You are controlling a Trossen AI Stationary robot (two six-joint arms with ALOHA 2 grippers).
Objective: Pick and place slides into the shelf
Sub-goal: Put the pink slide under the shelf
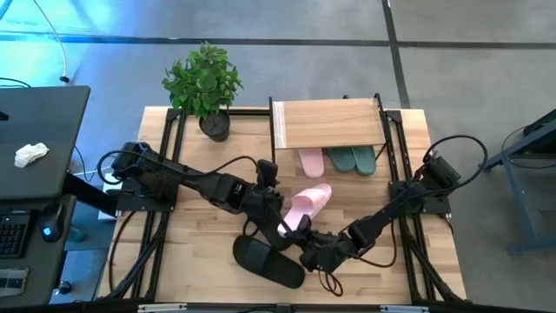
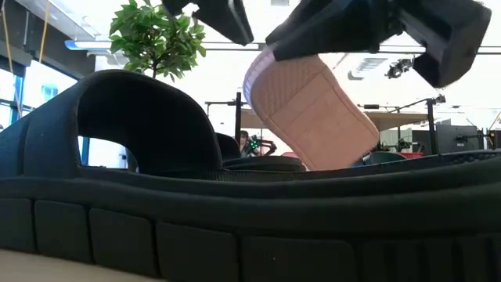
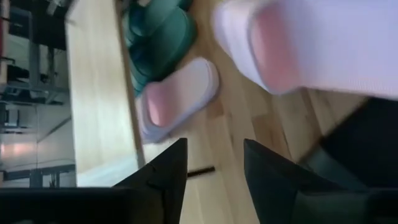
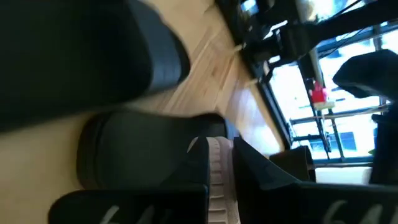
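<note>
My right gripper [image 1: 294,228] is shut on a pale pink slide [image 1: 308,203], which is off the table at mid-table, in front of the shelf [image 1: 327,123]. In the low view the slide [image 2: 313,110] hangs tilted, sole showing. My left gripper [image 1: 268,169] is open and empty just left of this slide; its wrist view [image 3: 214,146] looks toward the shelf. A second pink slide [image 1: 310,161] and two teal slides [image 1: 353,159] lie on the table, partly under the shelf board. Black slides [image 1: 269,261] lie on the table near its front edge. My right gripper pinches the pink slide's ribbed edge [image 4: 215,177] between its two fingers, at the slide's near end [image 1: 287,224]. The fingers come from the table's near right side. The slide is lifted clear and tilted, its far end pointing toward the shelf.
A potted plant [image 1: 205,83] stands at the table's far left corner, beside the shelf. The black slides [image 2: 156,157] lie right below and in front of the held slide. Bare tabletop shows in front of the left arm [image 1: 195,230].
</note>
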